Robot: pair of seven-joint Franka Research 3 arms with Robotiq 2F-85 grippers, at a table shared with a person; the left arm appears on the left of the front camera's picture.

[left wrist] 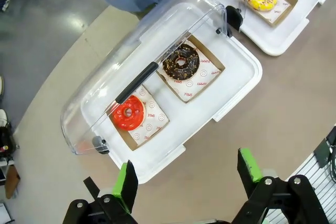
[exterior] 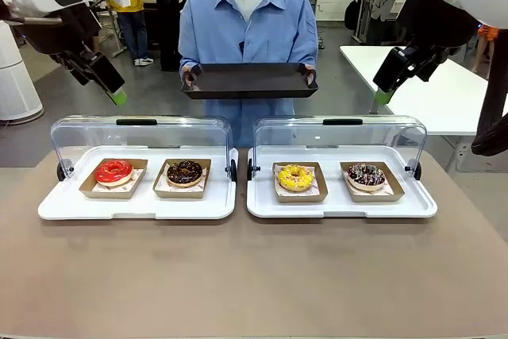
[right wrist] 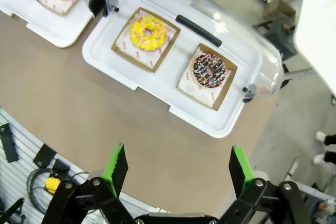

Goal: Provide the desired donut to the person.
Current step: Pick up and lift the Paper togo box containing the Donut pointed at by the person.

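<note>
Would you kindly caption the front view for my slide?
Person in light-blue shirt holds a black rectangular tray beyond two white plastic display trays carrying four boxed donuts.

on the table (exterior: 254, 275) before me the left tray (exterior: 135, 206) and right tray (exterior: 341, 207) lie side by side. first donut (exterior: 113, 171) and second donut (exterior: 185, 171) sit on the left one, third donut (exterior: 295, 176) and fourth donut (exterior: 366, 174) on the right. behind the table the person (exterior: 246, 29) holds a serving tray (exterior: 250, 81).

A: What do we find on the brown table (exterior: 254, 283)?
B: We find two white trays just beside each other, the left tray (exterior: 63, 206) and the right tray (exterior: 419, 206), toward its far edge.
</note>
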